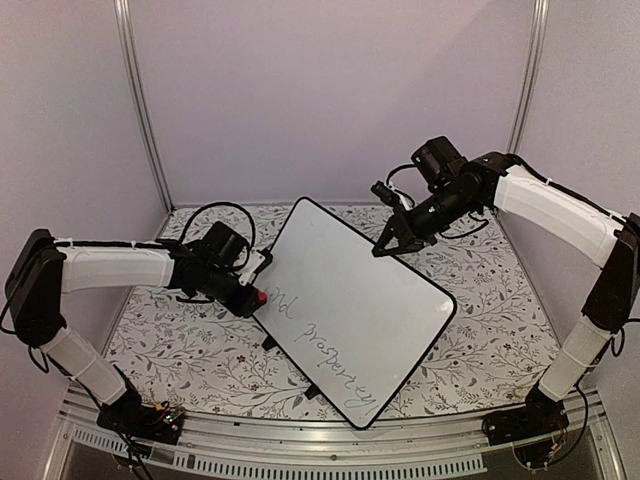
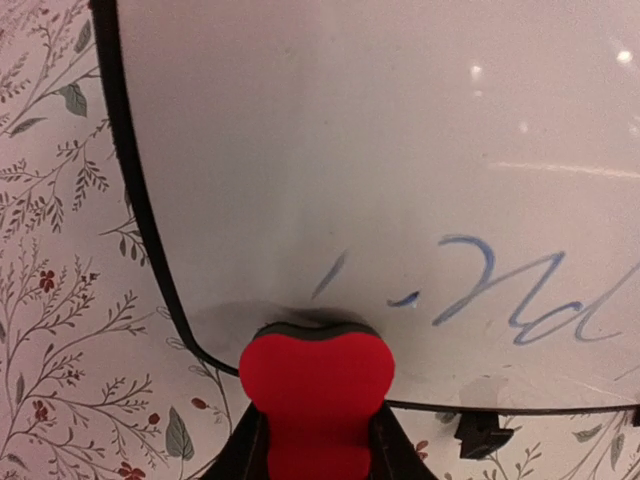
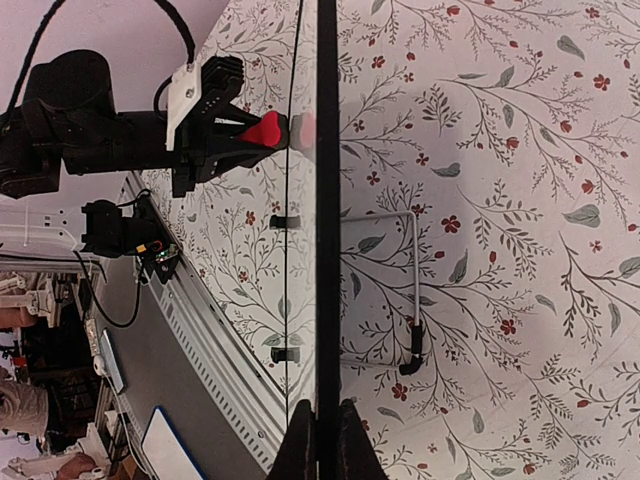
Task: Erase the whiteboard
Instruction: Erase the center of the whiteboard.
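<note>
The whiteboard [image 1: 350, 305] stands tilted on the floral table, its black-rimmed face toward the camera, with thin cursive writing along its lower left part. My left gripper [image 1: 252, 296] is shut on a red eraser [image 2: 316, 385] whose dark felt presses the board's lower left corner. Blue strokes [image 2: 520, 300] lie just right of the eraser. My right gripper [image 1: 387, 245] is shut on the board's upper right edge; in the right wrist view the rim [image 3: 327, 200] runs edge-on between the fingers [image 3: 352, 445].
The board's wire stand [image 3: 412, 290] and small black feet [image 2: 478, 434] rest on the floral tablecloth [image 1: 180, 350]. A metal rail [image 1: 320, 440] runs along the table's near edge. Plain walls close in the back and sides.
</note>
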### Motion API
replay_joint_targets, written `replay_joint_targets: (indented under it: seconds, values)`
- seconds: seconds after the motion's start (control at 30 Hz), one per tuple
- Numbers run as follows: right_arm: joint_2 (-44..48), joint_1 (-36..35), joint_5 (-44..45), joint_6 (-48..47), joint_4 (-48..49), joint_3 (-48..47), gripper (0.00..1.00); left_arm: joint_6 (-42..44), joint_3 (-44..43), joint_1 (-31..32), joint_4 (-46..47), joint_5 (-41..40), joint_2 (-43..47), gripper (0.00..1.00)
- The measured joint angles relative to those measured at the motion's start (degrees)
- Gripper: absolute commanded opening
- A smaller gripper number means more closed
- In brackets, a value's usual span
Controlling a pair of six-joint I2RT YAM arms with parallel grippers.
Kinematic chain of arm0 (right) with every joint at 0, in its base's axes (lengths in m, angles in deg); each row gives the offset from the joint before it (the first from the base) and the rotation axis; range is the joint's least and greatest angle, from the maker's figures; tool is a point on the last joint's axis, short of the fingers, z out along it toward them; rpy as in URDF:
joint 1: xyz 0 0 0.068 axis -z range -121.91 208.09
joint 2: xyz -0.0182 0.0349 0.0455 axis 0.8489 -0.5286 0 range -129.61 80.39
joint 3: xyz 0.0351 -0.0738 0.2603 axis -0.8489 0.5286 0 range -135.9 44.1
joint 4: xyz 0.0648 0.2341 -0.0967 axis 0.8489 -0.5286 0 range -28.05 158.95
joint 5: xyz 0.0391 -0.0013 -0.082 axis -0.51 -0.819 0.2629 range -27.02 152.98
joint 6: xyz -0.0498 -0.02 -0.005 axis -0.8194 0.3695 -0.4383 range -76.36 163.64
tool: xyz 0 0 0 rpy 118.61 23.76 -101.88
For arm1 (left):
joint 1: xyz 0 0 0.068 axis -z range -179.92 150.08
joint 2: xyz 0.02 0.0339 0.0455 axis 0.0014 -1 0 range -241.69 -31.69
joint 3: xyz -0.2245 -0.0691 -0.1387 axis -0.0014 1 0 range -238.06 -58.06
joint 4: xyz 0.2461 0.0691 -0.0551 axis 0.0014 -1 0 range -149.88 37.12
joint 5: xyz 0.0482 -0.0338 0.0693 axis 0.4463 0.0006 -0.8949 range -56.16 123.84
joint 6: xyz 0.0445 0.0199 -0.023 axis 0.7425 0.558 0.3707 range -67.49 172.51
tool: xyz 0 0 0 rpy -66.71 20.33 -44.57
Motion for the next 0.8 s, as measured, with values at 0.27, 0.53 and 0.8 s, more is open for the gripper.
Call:
replay_joint_targets:
  seconds: [0.27,0.53,0.8]
  values:
    - [0.0,0.0,-0.02,-0.02,0.0,0.0,0.0,-1.49,0.0,0.17,-2.23,-1.14,-0.15,0.0]
    - [0.0,-0.04,-0.11,-0.2,0.22,0.0,0.0,-1.4,-0.92,0.13,1.03,-2.1,6.32,0.0]
    - [0.0,-0.07,-0.09,-0.2,0.26,0.0,0.0,-2.32,-7.02,-1.7,6.4,1.55,2.84,0.0]
